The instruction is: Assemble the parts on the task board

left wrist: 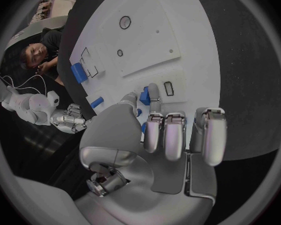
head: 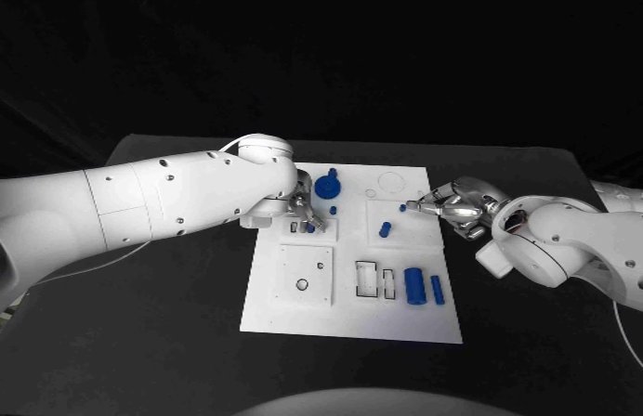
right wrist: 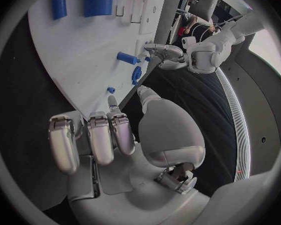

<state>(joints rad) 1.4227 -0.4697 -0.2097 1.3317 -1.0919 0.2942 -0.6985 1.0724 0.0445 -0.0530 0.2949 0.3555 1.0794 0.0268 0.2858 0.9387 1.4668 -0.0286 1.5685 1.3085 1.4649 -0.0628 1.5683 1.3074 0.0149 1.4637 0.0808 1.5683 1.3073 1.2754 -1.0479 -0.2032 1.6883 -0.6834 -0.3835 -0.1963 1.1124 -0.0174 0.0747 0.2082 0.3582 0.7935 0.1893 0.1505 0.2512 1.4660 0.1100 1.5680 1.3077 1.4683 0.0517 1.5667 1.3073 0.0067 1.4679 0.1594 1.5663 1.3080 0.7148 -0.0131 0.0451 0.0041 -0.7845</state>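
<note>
We see a black table (head: 175, 342) with darkness behind its far edge. Past the table, we make out a bright room and a curved grey band (right wrist: 240, 130).

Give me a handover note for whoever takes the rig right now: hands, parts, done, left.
Left hand: over the board's far left, pinching a small blue part.
Right hand: at the board's right edge, fingertips near a small blue peg; whether it holds it is unclear.
Task board: blue knob and short peg stand at the far half.
Left: two blue bars lie loose beside open slots.
</note>
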